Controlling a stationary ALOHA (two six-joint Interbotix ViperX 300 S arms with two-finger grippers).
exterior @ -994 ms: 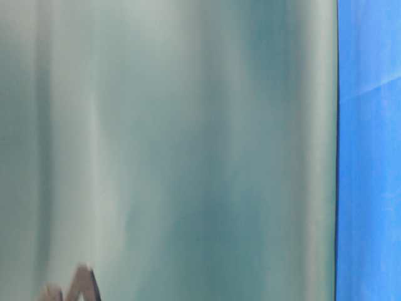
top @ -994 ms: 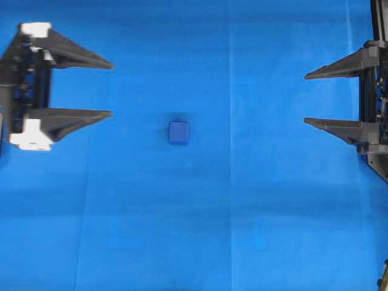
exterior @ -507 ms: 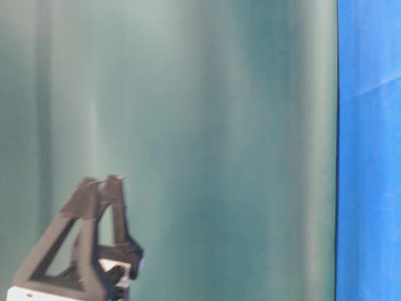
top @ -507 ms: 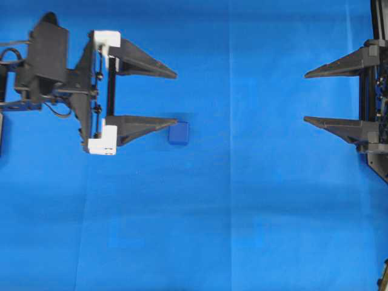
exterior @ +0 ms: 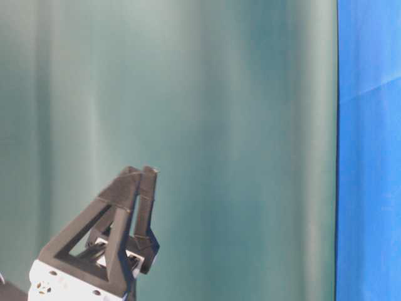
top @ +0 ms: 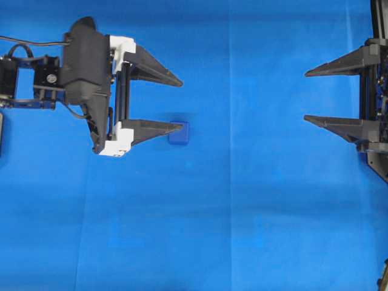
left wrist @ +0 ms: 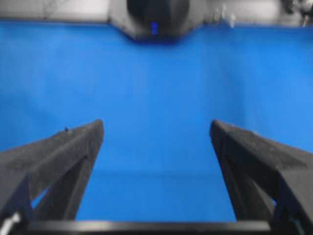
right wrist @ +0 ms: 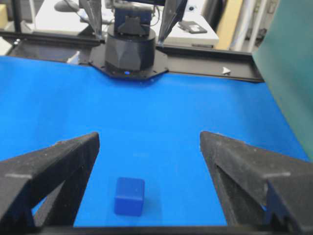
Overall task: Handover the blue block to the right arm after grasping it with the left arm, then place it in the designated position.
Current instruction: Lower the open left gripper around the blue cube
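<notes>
The blue block (top: 179, 134) is a small dark-blue cube lying on the blue cloth (top: 242, 212) near the middle. My left gripper (top: 183, 104), with white brackets, is open just left of it. In the overhead view its lower fingertip overlaps the block's left edge. The table-level view shows this gripper (exterior: 140, 169) raised in front of the green backdrop. The left wrist view shows open jaws (left wrist: 155, 125) over bare cloth, and the block is out of that view. The right arm's all-black gripper (top: 305, 98) is open at the right edge. In its wrist view the block (right wrist: 129, 196) lies between the open fingers (right wrist: 149, 136), towards the left one.
A green backdrop (exterior: 219, 125) fills most of the table-level view. The left arm's round black base (right wrist: 131, 49) stands at the cloth's far edge, with a black frame and desks behind it. The right arm's base (left wrist: 155, 19) faces the left wrist camera.
My left gripper has travelled right from the left edge towards the block and has come down a little. The block and the right gripper have not moved.
</notes>
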